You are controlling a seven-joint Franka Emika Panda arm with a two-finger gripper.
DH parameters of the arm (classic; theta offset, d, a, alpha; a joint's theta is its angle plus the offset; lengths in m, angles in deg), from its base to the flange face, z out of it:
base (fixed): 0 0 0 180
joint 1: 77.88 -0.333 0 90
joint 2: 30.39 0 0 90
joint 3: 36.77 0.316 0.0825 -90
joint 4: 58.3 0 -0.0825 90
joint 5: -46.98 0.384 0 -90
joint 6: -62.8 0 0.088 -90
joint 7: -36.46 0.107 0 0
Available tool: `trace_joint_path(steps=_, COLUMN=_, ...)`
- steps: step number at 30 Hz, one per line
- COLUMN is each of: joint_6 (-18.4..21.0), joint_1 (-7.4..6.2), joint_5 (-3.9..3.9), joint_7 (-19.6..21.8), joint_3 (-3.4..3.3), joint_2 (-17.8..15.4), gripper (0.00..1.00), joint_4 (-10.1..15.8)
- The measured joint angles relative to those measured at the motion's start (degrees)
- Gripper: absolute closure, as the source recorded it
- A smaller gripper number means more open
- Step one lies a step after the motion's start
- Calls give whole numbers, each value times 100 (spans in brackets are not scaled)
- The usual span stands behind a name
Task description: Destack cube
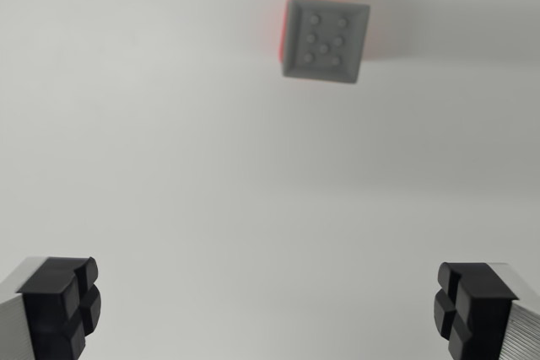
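A grey cube with several raised studs on its top face sits near the top of the wrist view, a little right of centre. A red cube lies under it; only a thin red strip shows along the grey cube's left and upper edges. My gripper is open, well short of the stack and high above the surface. Its black fingertips stand far apart at the bottom corners of the view, with nothing between them.
The stack rests on a plain white surface and casts a soft shadow toward the wrist view's right.
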Motion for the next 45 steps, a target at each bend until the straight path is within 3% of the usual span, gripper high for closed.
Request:
trace_joint_path(steps=22, joint_6=-80, joint_1=0, joint_5=0, joint_7=9, joint_3=-18, joint_2=88, gripper=0, joint_4=2)
trace_joint_path(steps=45, joint_6=-788, joint_1=46, joint_5=49, joint_7=89, joint_3=-139, joint_2=766, gripper=0, joint_4=1)
